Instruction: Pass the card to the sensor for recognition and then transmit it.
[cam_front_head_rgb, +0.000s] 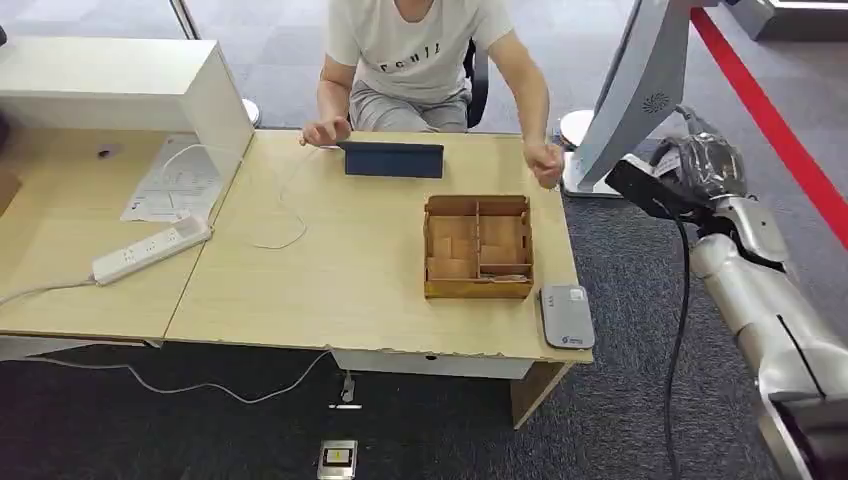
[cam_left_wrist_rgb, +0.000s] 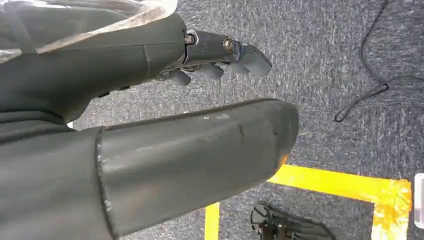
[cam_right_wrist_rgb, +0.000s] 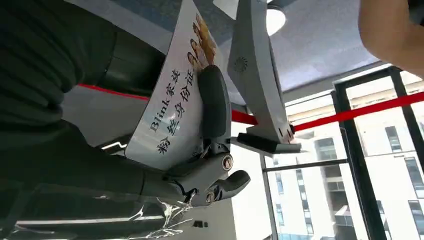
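Right hand (cam_right_wrist_rgb: 200, 165) pinches white card (cam_right_wrist_rgb: 172, 107), raised beside worktop (cam_front_head_rgb: 370, 270) w/ grey sensor (cam_front_head_rgb: 567, 316) at its corner. Left hand (cam_left_wrist_rgb: 200, 115) hangs over carpet, fingers apart, holding nothing.

Head view: even, bright indoor light, soft shadows only, dark patch under the surface (cam_front_head_rgb: 380, 300). Sharp overall, slight softness at the edges.

Left wrist view: dimmer. The left hand (cam_left_wrist_rgb: 165, 150) is close, dark and a bit soft; the carpet (cam_left_wrist_rgb: 340, 60) is in focus, and the yellow floor tape (cam_left_wrist_rgb: 345, 184) is vivid.

Right wrist view: strong backlight from the windows (cam_right_wrist_rgb: 350, 190), washed out and hazy. The right hand (cam_right_wrist_rgb: 210, 170) is in shadow, and the card (cam_right_wrist_rgb: 175, 110) text is readable.
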